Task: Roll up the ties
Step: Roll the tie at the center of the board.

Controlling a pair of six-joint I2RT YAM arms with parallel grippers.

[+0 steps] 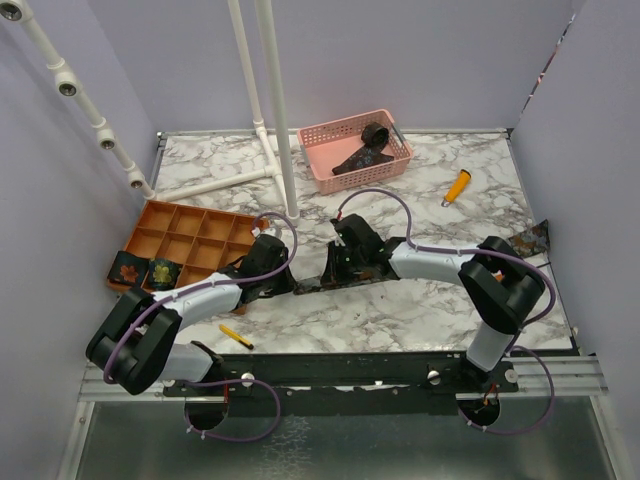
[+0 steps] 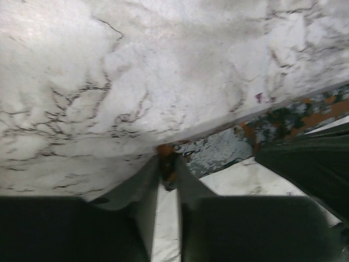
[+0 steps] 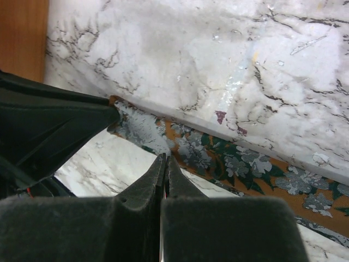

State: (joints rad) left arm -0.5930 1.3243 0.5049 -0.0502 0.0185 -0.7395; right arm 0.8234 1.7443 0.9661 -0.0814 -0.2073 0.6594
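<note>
Marbled white desk (image 1: 420, 310). At the back, pink basket (image 1: 370, 178); far left, orange divided tray (image 1: 190, 235); back right, orange-handled tool (image 1: 456, 187); near front, small yellow pen (image 1: 236, 336). Flat across the middle, unrolled tie (image 3: 245, 166); at the right edge, possibly another tie (image 1: 530, 240).

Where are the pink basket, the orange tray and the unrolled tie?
pink basket (image 1: 370, 172), top view, front wall
orange tray (image 1: 203, 230), top view, empty compartment
unrolled tie (image 3: 245, 166), right wrist view, flowered face

Pale lavender walls (image 1: 430, 60) are enclosing a grey-veined marble surface (image 1: 400, 310) that is catching soft, even light. A white pipe frame (image 1: 272, 100) is standing at the back; a metal rail (image 1: 570, 372) is edging the front.
</note>
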